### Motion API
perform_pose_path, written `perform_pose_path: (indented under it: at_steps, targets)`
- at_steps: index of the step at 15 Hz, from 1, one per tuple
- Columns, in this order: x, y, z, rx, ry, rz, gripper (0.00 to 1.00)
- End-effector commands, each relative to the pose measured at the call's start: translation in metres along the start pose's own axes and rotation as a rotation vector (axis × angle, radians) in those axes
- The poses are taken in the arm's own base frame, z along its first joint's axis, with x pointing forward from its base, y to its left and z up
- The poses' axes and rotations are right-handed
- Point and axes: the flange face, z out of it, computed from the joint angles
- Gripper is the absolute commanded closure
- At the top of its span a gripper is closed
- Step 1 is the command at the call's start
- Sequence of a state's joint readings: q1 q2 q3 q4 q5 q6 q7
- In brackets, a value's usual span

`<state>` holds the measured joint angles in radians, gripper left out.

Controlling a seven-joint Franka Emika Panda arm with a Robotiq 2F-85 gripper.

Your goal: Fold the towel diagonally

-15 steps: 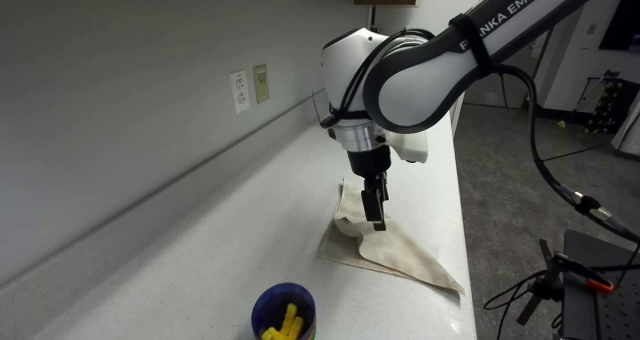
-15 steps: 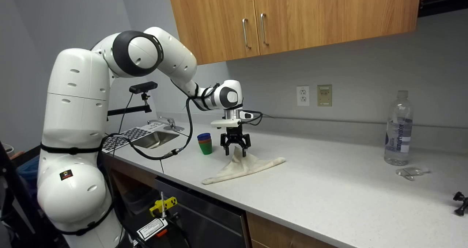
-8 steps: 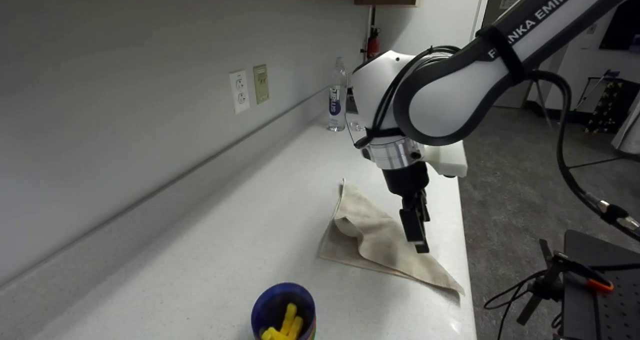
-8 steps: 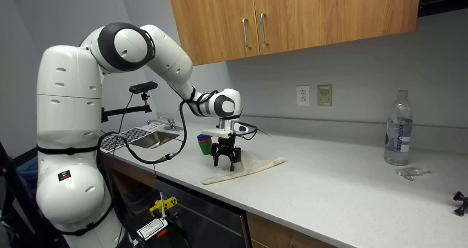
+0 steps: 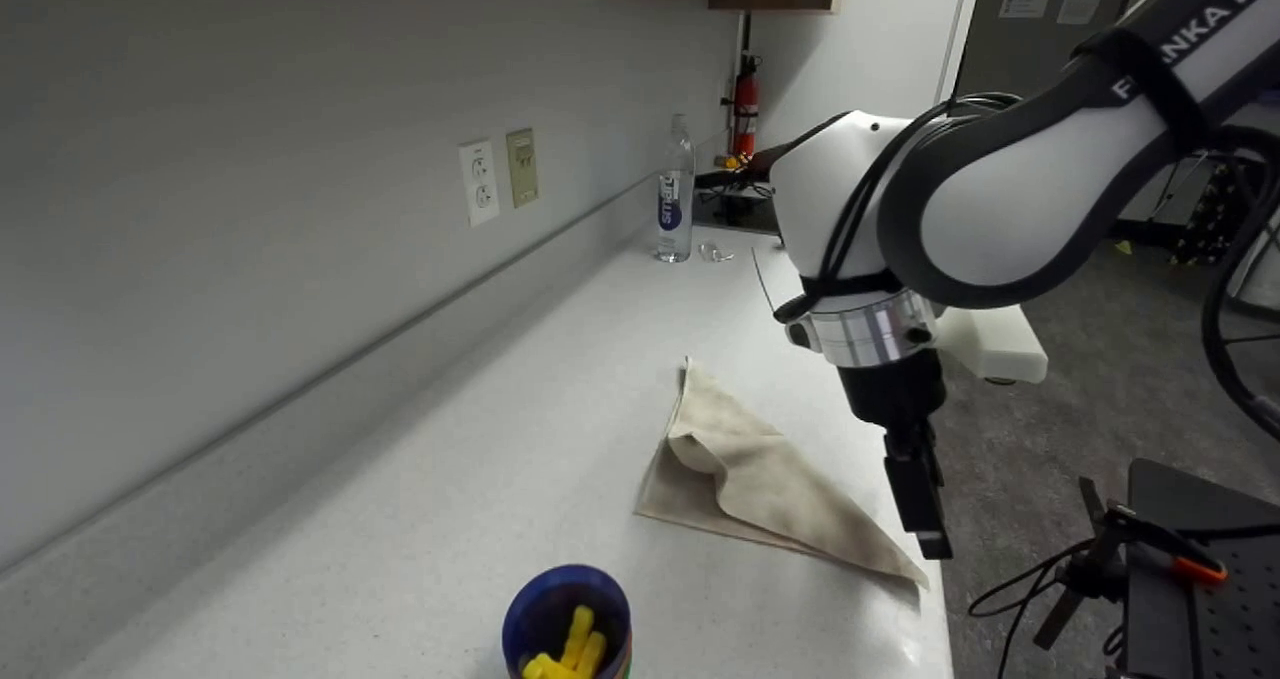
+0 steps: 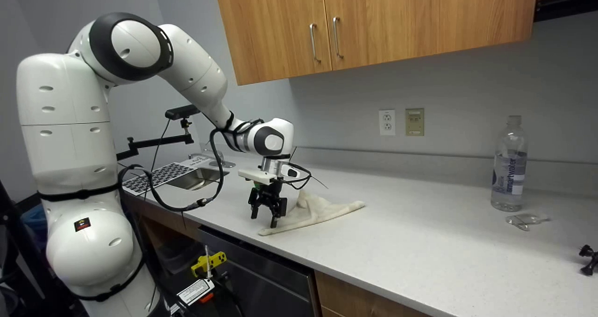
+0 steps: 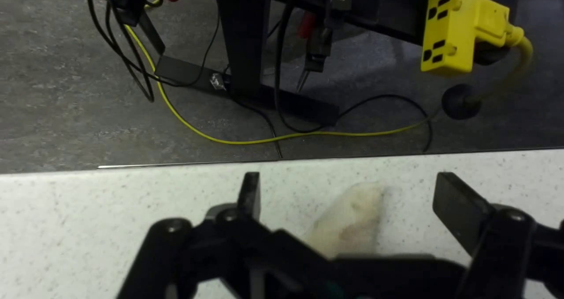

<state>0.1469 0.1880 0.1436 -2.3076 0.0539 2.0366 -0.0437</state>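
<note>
Gripper (image 7: pixel 350 193) spread wide, nothing held, hanging over the near-left corner of the towel (image 6: pixel 322 209) in an exterior view, by the near edge of the counter (image 6: pixel 420 242). Towel lies there doubled over, top layer rumpled (not a crisp triangle yet). My read: rough diagonal fold made, corner tidy-up in hand. Next move probably wants a straight drop, light pinch on the tip, no scraping. Bottle (image 6: pixel 509 177) well apart, right.

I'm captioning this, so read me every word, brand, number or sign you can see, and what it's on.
"smartwater": clear plastic bottle
"F … NKA EM", partly hidden: white-and-black robot arm
Too small or blurred: white paper sheets; black square sticker; white rectangular tag; black-and-white patterned board
</note>
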Motion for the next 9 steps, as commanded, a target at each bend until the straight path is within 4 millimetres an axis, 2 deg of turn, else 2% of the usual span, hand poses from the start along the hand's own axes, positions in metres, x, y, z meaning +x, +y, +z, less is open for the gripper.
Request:
perform_pose_path:
  at_steps: [1, 5, 6, 9]
  targets:
    - [-0.030, -0.017, 0.000, 0.015, 0.095, -0.009, 0.00]
    - [-0.039, -0.027, -0.002, -0.069, 0.200, -0.037, 0.00]
    - [-0.022, -0.024, 0.002, -0.033, 0.146, -0.034, 0.00]
    - [-0.029, -0.025, 0.001, -0.051, 0.172, -0.040, 0.00]
